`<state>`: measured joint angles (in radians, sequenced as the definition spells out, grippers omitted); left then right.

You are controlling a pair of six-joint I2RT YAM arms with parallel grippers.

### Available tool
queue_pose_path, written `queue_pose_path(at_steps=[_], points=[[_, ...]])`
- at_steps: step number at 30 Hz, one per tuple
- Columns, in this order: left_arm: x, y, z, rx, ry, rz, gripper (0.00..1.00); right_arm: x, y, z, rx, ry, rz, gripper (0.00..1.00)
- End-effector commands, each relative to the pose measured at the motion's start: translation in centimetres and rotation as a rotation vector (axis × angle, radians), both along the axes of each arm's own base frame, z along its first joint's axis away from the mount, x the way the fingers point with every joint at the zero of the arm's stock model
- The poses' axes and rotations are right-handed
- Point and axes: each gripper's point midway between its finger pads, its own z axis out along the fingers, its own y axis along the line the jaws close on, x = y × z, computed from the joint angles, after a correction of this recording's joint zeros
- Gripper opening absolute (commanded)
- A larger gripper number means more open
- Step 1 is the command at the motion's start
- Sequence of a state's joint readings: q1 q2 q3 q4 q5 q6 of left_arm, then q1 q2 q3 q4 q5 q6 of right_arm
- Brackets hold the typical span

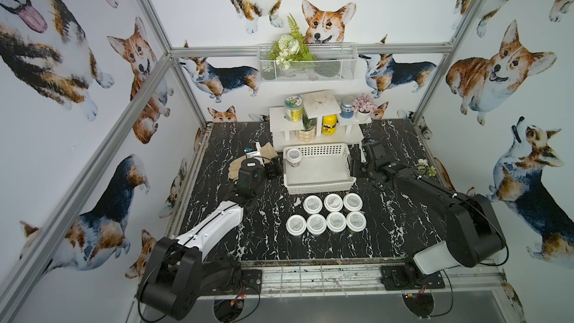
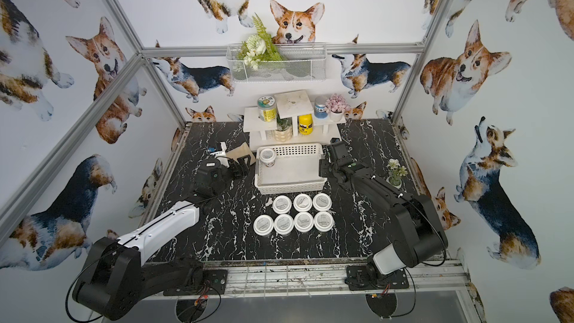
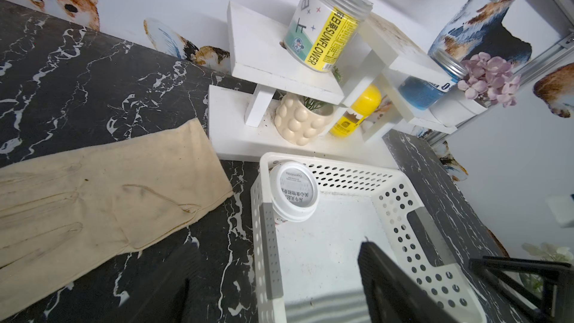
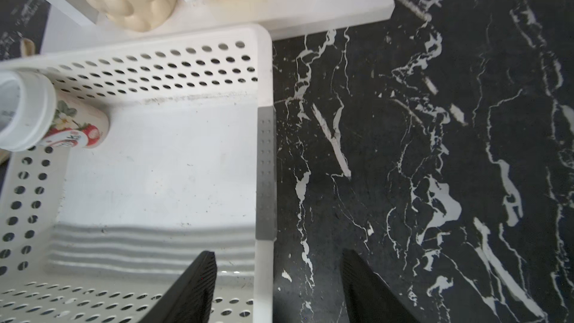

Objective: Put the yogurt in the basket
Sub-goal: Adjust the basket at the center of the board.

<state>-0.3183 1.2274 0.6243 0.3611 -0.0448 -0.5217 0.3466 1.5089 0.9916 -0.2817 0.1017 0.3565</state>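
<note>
One yogurt jar (image 2: pixel 267 154) stands inside the basket (image 2: pixel 290 187).

You have one yogurt jar (image 1: pixel 293 156) in far-left corner of the basket (image 1: pixel 320 186), seven jars (image 1: pixel 336 222) in front, shelf (image 1: pixel 320 104) behind it.

Basket (image 1: pixel 316 170) floor open; yogurt (image 1: pixel 293 155) blocks far-left corner.

A: Where is the basket (image 1: pixel 321 187)?
B: Mid-scene, sitting flat. It's white and shallow, with holes in its sides.
A: Anything in it?
B: One yogurt jar (image 1: pixel 293 155), upright in its 10 o'clock corner (white lid, grey print).
A: And the others?
B: Seven jars (image 1: pixel 336 221) stand outside at its 6 o'clock, close-packed in rows of three and four.
</note>
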Motion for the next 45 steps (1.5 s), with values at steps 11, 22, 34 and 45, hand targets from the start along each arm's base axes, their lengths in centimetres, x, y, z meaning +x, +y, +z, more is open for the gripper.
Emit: queue_pose_path(at_steps=[11,22,34,45], points=[[0.3,-0.2,0.5,-0.018,-0.022,-0.011,0.85,-2.0,-1.3,-1.9,-0.080,0.096,0.003,0.67],[0.3,-0.2,0.6,-0.021,-0.023,-0.009,0.85,-3.7,-1.6,-1.7,-0.080,0.102,0.008,0.68],[0.3,-0.2,0.5,-0.019,-0.020,-0.010,0.85,-5.0,-1.2,-2.9,-0.097,0.133,0.015,0.68],[0.2,-0.1,0.5,-0.023,-0.023,-0.008,0.85,-5.4,-1.0,-1.9,-0.111,0.119,0.012,0.69]])
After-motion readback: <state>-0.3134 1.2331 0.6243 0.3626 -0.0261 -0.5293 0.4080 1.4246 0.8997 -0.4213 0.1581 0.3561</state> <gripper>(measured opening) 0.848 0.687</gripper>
